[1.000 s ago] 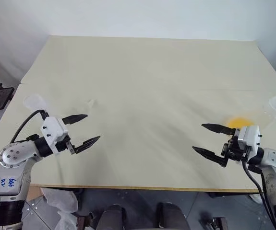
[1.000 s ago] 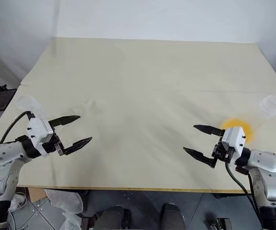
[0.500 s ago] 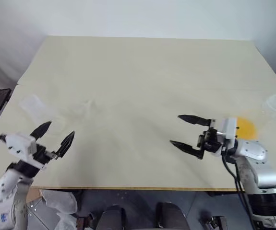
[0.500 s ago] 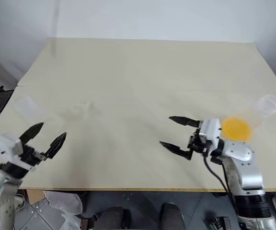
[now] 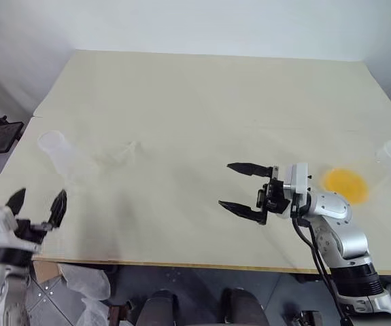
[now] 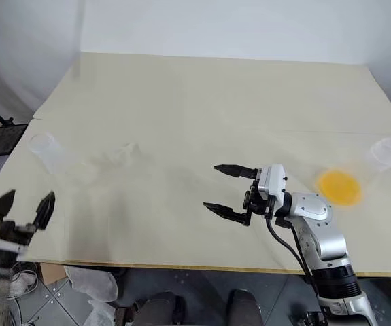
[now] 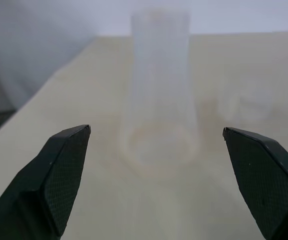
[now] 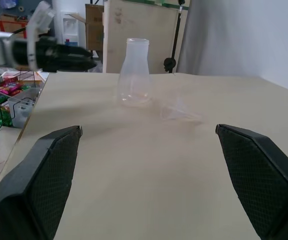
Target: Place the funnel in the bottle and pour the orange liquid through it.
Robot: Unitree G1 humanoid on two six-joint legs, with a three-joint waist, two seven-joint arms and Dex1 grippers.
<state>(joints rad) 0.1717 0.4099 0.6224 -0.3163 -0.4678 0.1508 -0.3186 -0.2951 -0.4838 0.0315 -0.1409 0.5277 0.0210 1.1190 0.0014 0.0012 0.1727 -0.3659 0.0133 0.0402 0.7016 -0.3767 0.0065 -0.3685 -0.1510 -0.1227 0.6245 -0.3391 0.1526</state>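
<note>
1. Both arms are shifting: left gripper (image 5: 35, 206) is sliding out to the lower left corner, right gripper (image 5: 239, 186) is creeping toward centre frame.
2. Nothing's grabbed yet, both are gaping wide and empty.
3. Bottle (image 5: 59, 153) is sitting at left, funnel (image 5: 124, 151) lying just beside it, orange liquid (image 5: 345, 183) pooling at right.
</note>
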